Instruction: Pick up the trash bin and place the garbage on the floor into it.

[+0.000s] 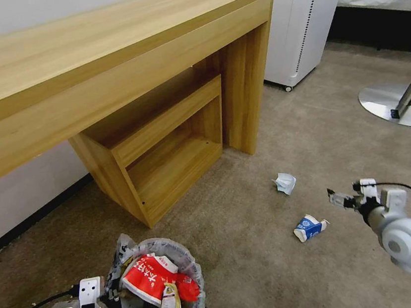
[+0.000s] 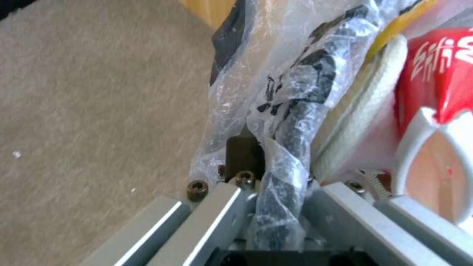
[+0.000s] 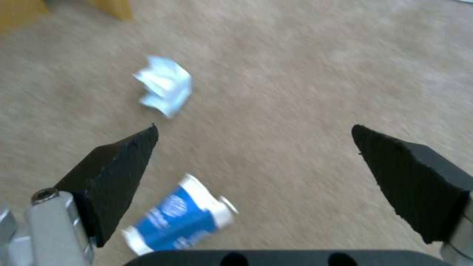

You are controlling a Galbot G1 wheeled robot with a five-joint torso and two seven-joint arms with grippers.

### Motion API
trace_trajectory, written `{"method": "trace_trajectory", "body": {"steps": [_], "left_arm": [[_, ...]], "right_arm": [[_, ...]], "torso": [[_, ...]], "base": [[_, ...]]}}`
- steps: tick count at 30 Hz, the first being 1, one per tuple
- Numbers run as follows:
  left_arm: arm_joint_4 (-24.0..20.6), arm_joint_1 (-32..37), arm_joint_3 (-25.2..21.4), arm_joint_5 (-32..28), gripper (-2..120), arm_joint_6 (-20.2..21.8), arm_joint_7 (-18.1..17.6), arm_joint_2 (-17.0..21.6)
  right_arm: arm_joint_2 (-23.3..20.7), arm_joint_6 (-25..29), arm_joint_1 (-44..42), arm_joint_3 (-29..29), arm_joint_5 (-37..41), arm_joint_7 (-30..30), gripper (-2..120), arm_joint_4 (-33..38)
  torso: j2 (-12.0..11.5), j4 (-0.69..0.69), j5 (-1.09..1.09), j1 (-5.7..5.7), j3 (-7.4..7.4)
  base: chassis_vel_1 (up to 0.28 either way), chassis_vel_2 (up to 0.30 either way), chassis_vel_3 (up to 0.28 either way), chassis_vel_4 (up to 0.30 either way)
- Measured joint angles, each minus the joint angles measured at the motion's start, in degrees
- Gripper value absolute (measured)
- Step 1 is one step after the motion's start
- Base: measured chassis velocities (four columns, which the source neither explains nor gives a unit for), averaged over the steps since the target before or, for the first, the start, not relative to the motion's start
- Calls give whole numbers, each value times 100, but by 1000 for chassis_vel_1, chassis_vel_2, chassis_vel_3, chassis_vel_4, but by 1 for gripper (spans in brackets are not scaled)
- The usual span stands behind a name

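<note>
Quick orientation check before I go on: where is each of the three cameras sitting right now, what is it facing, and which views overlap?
Head view: on the head, looking forward and down at the desk, the floor, the trash bin; both arms show.
Left wrist view: on the left arm, facing the bin's bagged rim, which the left claw clamps.
Right wrist view: on the right arm, facing down over the open right claw at the carton and crumpled paper.
Shared: head and right wrist views both show carton and paper.

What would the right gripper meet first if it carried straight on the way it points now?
Probably the floor. The open right gripper aims at bare carpet to the right of the crumpled paper and blue-white carton; depth is unclear, so either may be brushed.
</note>
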Motion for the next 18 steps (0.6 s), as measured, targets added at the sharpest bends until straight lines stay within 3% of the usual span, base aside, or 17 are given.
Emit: {"method": "trace_trajectory", "body": {"steps": [9,18], "left_arm": [[-23,11,211,228,0,1,92,-219],[-8,91,565,751,0,0,250,-461]], "right_arm": [[308,233,-12,187,-104,-28,100,-676],[482,1130,884,-210,-17,-622,100,-1958]], "torso": [[0,0,1,0,0],[0,0,-2,0,0]], "base": [[0,0,0,0],[0,0,0,0]]}}
